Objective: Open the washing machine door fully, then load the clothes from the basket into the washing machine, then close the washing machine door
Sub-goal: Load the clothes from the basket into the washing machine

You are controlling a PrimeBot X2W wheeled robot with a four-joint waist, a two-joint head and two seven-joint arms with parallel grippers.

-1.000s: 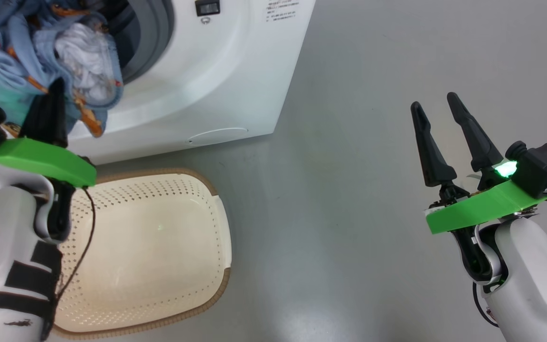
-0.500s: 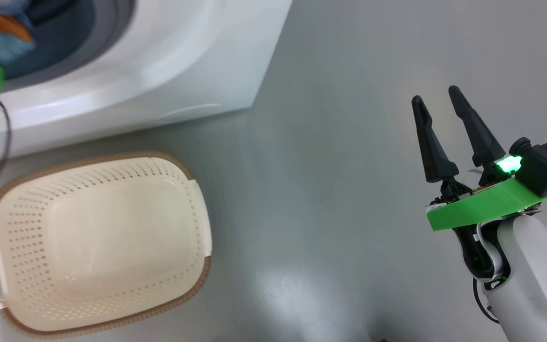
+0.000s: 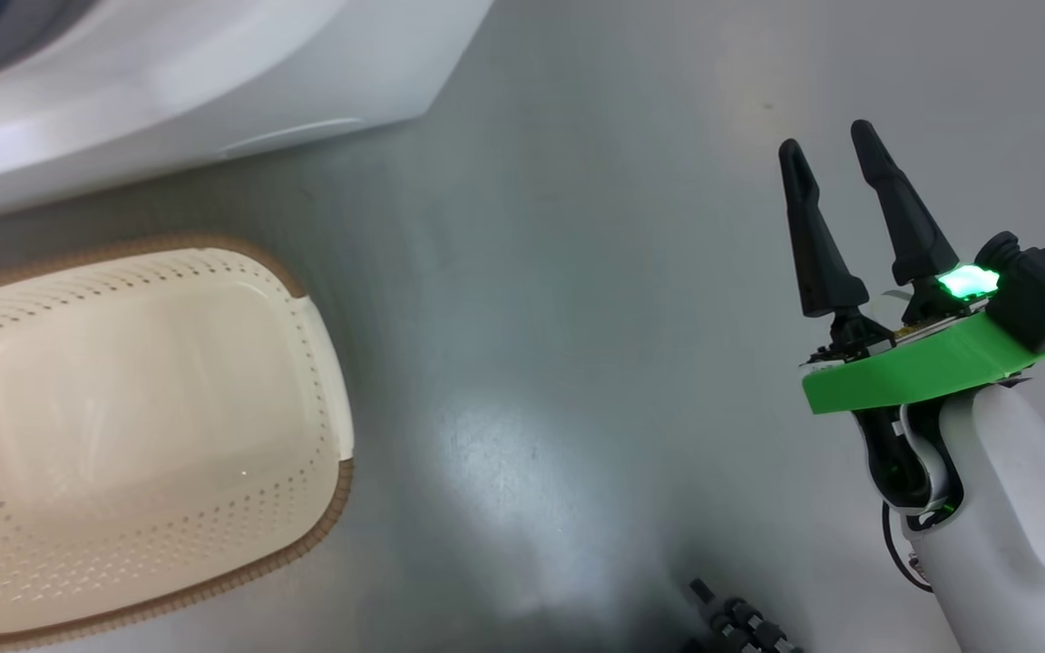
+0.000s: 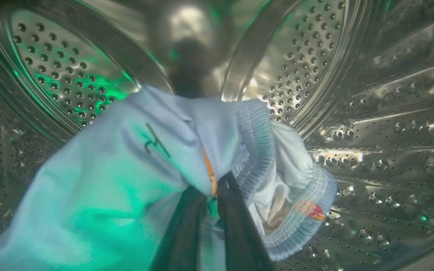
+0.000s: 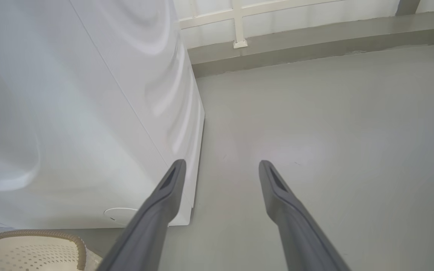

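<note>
Left gripper [image 4: 212, 192] is way inside the drum [image 4: 371, 113] of the washing machine [image 3: 169, 91], its 2 dark fingers pinched shut on the clothes [image 4: 126, 162]. That's a light-blue bundle with a white lining and a ribbed cuff bulging out toward 3 o'clock of the fingers, a thin orange strip right at the tips, and a green tint on the left part of the cloth. In the head view the basket [image 3: 214, 258] sits at 9 o'clock on the grey floor [image 3: 532, 317] with its smooth bottom in plain sight, near the white machine front up at 11 o'clock but apart from it. Over at 3 o'clock the right gripper [image 3: 826, 141] hangs above the floor with its 2 fingers spread wide apart and a green lamp [image 3: 967, 281] glowing at its base. On its own wrist cam the machine's side is at 9 o'clock and a corner of the basket at 7 o'clock
</note>
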